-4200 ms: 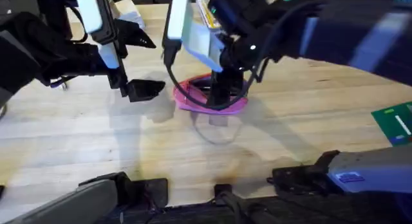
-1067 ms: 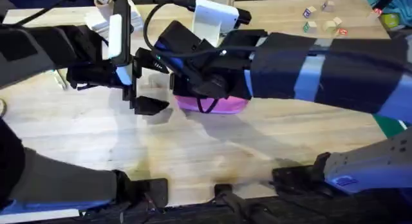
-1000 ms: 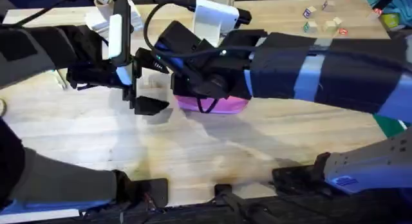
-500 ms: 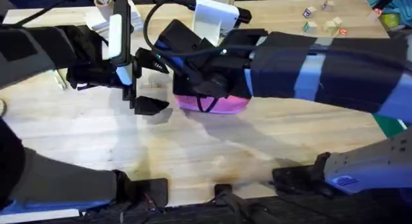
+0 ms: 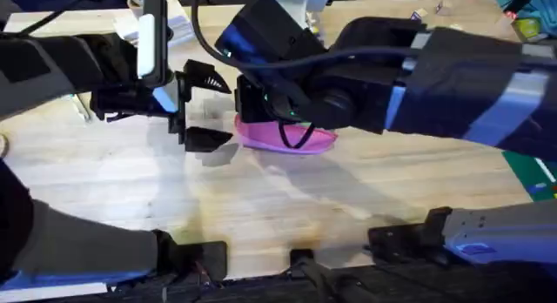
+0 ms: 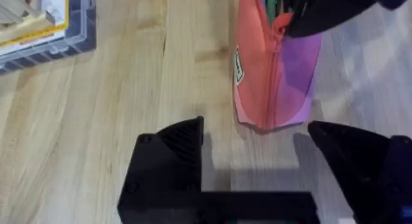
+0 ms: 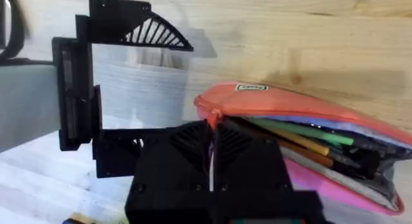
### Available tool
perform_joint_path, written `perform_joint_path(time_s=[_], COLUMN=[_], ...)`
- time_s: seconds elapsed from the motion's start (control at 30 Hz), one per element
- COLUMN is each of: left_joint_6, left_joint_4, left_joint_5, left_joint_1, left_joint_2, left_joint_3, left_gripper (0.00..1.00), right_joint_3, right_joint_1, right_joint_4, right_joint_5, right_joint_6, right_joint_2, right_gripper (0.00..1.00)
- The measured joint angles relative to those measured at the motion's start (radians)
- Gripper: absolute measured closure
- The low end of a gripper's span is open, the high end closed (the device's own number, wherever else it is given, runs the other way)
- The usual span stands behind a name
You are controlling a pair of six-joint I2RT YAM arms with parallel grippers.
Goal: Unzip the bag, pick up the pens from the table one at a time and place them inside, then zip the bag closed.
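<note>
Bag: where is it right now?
In the overhead view the bag lies on the table near the middle, under the right gripper and just right of the open left gripper.

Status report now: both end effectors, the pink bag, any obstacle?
Left end effector open, beside bag end. Right end effector shut at the zipper. Bag open, pens inside. No obstacle seen.
</note>
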Motion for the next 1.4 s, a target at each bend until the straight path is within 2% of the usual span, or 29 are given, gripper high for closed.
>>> perform_joint_path(time_s=[0.43,0.63,0.8,0.93,1.1,1.27,1.4], left_joint_6=[0.000,-0.005,-0.057,-0.107,-0.134,-0.147,-0.170], left_joint_4=[0.004,0.012,0.050,0.066,0.066,0.066,0.074], left_joint_5=[0.098,0.108,0.107,0.095,0.093,0.092,0.089], left_joint_1=[-0.007,-0.064,-0.100,-0.100,-0.104,-0.115,-0.121], left_joint_2=[0.000,0.000,0.000,0.000,0.000,0.000,0.004], left_joint_3=[0.000,0.000,0.000,0.000,0.000,0.000,0.000], left_gripper=[0.007,0.008,0.007,0.007,0.008,0.118,0.126], right_joint_3=[0.000,0.000,0.000,0.000,0.000,0.000,0.000], right_joint_1=[0.000,0.000,0.000,0.000,0.000,0.000,0.000], right_joint_4=[0.000,0.000,0.000,0.000,0.000,0.000,0.000], right_joint_5=[0.000,0.000,0.000,0.000,0.000,0.000,0.000], right_joint_6=[-0.008,-0.008,-0.008,-0.008,-0.008,-0.008,-0.008], right_joint_2=[0.000,0.000,0.000,0.000,0.000,0.000,0.000], right_gripper=[0.970,0.970,0.970,0.970,0.970,0.970,0.970])
